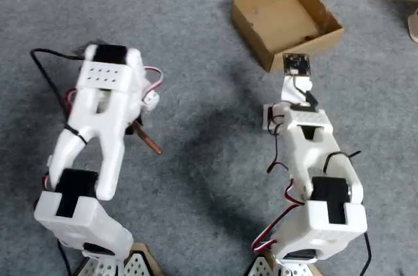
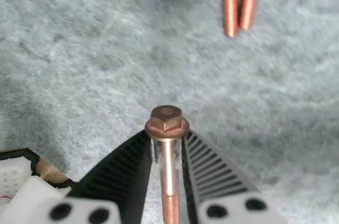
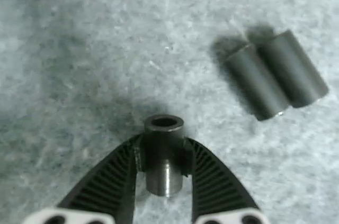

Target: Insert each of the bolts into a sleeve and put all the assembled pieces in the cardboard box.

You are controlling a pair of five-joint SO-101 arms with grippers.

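My left gripper (image 2: pixel 167 140) is shut on a copper bolt (image 2: pixel 167 155), its hex head standing out past the fingertips. In the high view this bolt (image 1: pixel 149 140) pokes out from under the left arm (image 1: pixel 101 113). Two more copper bolts (image 2: pixel 239 7) lie side by side on the carpet beyond it. My right gripper (image 3: pixel 164 147) is shut on a dark sleeve (image 3: pixel 164 155), its open bore pointing outward. Two other dark sleeves (image 3: pixel 275 75) rest together on the carpet nearby. The cardboard box (image 1: pixel 251 36) stands open at the back, just beyond the right arm (image 1: pixel 307 139).
Grey carpet (image 1: pixel 209 132) covers the table, with open room between the two arms. Each arm's white base sits at the near edge. A pale object (image 1: pixel 413 25) shows at the far right edge.
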